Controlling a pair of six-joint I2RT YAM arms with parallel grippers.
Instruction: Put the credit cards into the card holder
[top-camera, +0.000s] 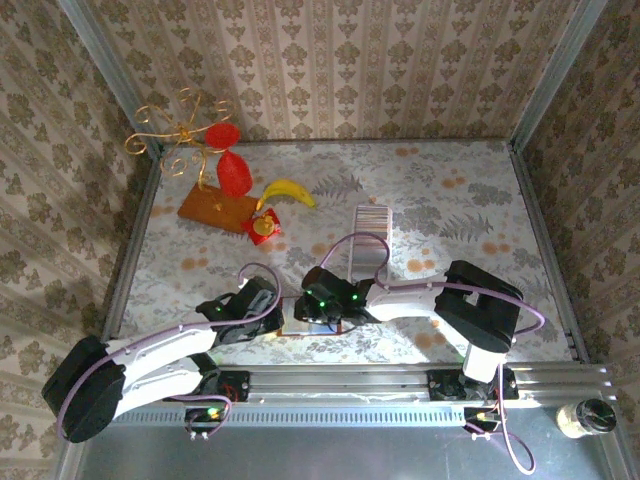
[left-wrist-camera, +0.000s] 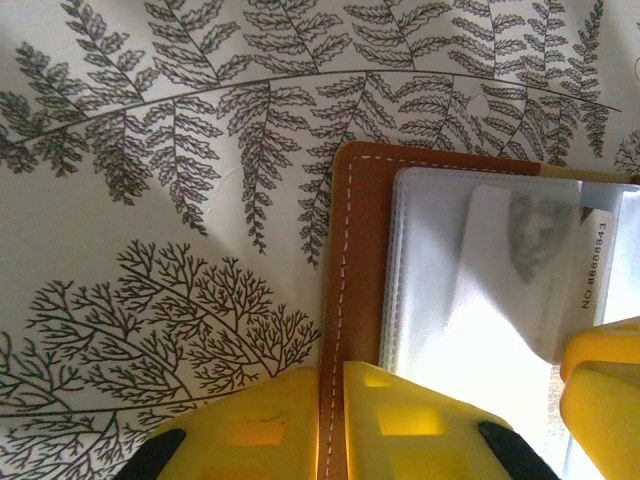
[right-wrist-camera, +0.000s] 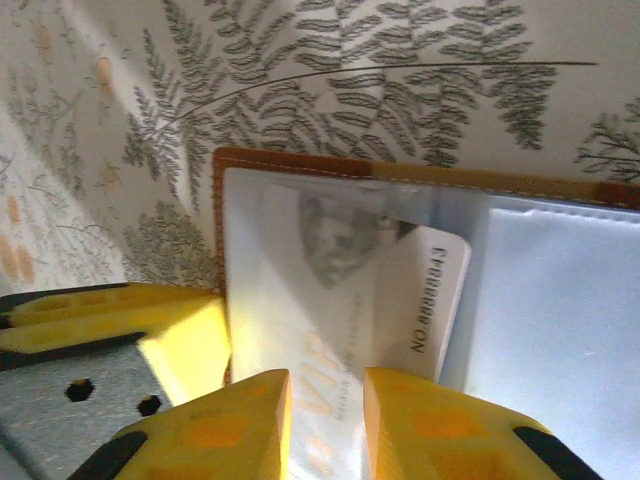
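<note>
The card holder (left-wrist-camera: 362, 250) lies open near the table's front edge, brown leather with pale clear sleeves (right-wrist-camera: 560, 300). My left gripper (left-wrist-camera: 332, 420) is shut on its stitched brown edge. One credit card (right-wrist-camera: 400, 290), pale with "VIP" and a number, sits slanted and partly inside a sleeve. My right gripper (right-wrist-camera: 327, 425) stands over this card, its fingers a little apart, and the card's face shows in the gap. The card is wider than the gap and is not pinched. The other credit cards (top-camera: 371, 236) lie in a striped strip mid-table, beyond both arms.
At the back left are an orange-brown board (top-camera: 218, 208), a small red square (top-camera: 265, 228), a banana (top-camera: 288, 191) and a gold wire ornament (top-camera: 185, 130). A jar (top-camera: 585, 417) stands off the table at the front right. Patterned walls enclose three sides.
</note>
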